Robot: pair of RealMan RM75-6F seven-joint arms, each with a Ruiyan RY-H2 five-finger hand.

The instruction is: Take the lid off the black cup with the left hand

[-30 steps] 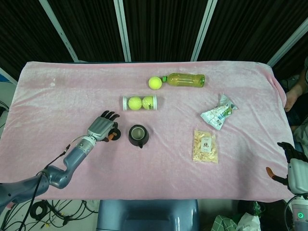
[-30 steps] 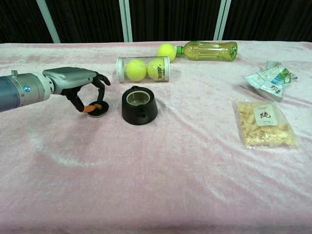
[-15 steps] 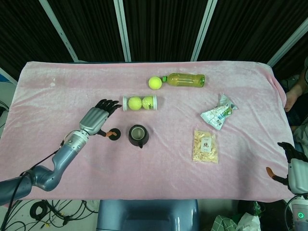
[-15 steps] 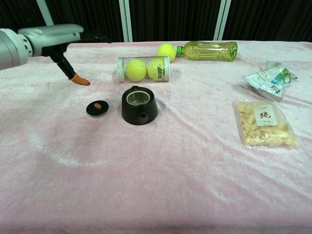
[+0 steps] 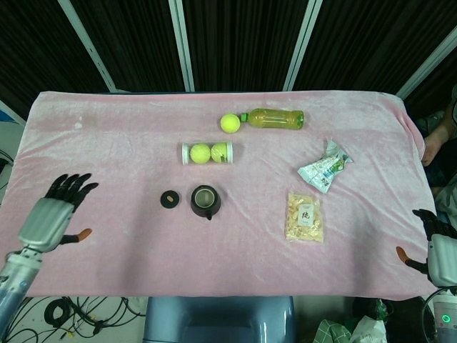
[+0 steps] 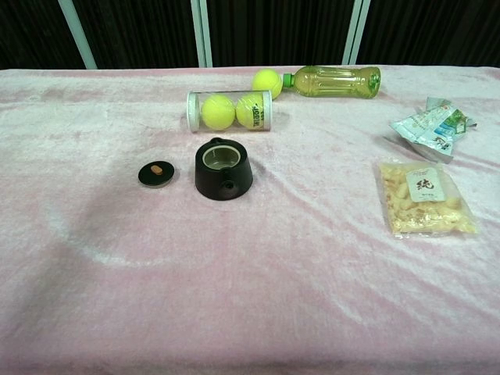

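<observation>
The lid [image 6: 156, 173] lies flat on the pink-covered table [image 5: 107, 128], just beside the black cup [image 6: 223, 169], whose mouth stands uncovered. Judging by this, the task looks done, with nothing left but to rest the arm. The left hand [image 5: 53, 213] hovers at the table's near edge, well apart from lid and cup, which sit off toward its right; its fingers are spread and it grasps nothing. The right hand [image 5: 433, 245] shows only partly at the far right edge; it is open and empty.
</observation>
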